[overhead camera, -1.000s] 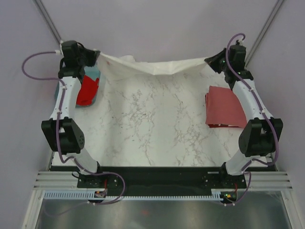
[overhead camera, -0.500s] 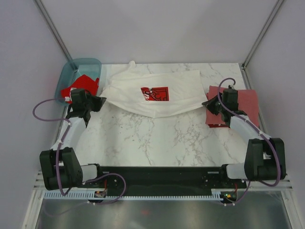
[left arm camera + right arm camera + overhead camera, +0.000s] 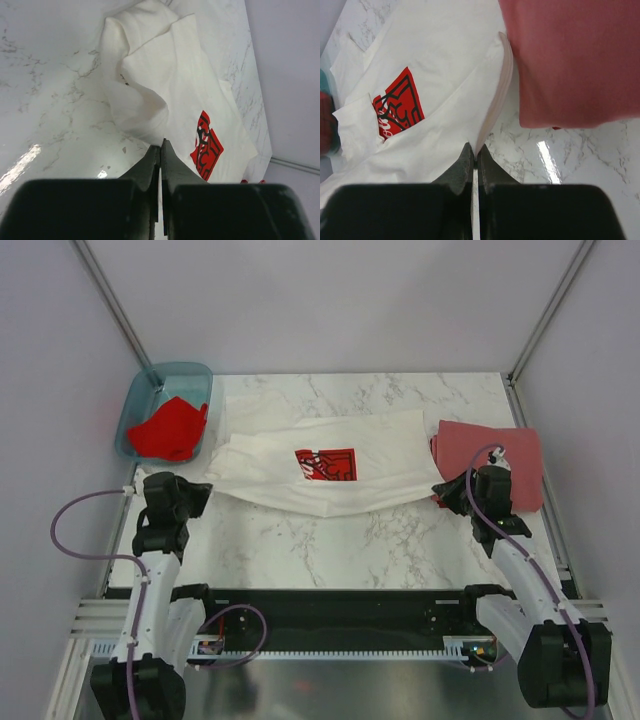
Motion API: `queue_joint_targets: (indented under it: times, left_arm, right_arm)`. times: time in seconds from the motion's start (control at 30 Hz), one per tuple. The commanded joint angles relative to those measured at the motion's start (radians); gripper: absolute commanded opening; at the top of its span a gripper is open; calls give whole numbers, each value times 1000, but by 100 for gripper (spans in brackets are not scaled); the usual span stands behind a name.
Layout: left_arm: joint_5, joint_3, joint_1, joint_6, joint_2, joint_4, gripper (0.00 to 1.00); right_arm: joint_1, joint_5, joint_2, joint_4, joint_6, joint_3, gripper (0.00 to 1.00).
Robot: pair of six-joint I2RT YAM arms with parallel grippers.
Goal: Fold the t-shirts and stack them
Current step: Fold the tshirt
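The white t-shirt with the red-and-black chest print lies spread across the middle of the table, print up. My left gripper is shut on its left edge. My right gripper is shut on its right edge. The dull brick-red shirt lies folded at the right, also in the right wrist view. The bright red shirt sits bunched in the teal tub.
The teal tub stands at the back left corner. The marble table shows bare in front of the white shirt. Grey walls and metal posts close in the back and sides.
Both grippers have pulled the white shirt from the back of the table toward the near edge and lowered it; the shirt now lies flatter and closer to me.
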Motion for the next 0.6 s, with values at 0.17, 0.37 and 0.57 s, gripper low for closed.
queue_joint_targets:
  times: [0.17, 0.37, 0.57]
  left_arm:
    - [-108, 0, 4, 107, -174, -246, 68]
    - [-105, 68, 5, 170, -211, -306, 77]
    - [-19, 173, 4, 219, -88, -268, 77]
  right_arm:
    - [1, 54, -193, -151, -41, -36, 36]
    - [1, 96, -210, -253, -73, 47, 55]
    - [27, 123, -68, -251, -100, 181, 54]
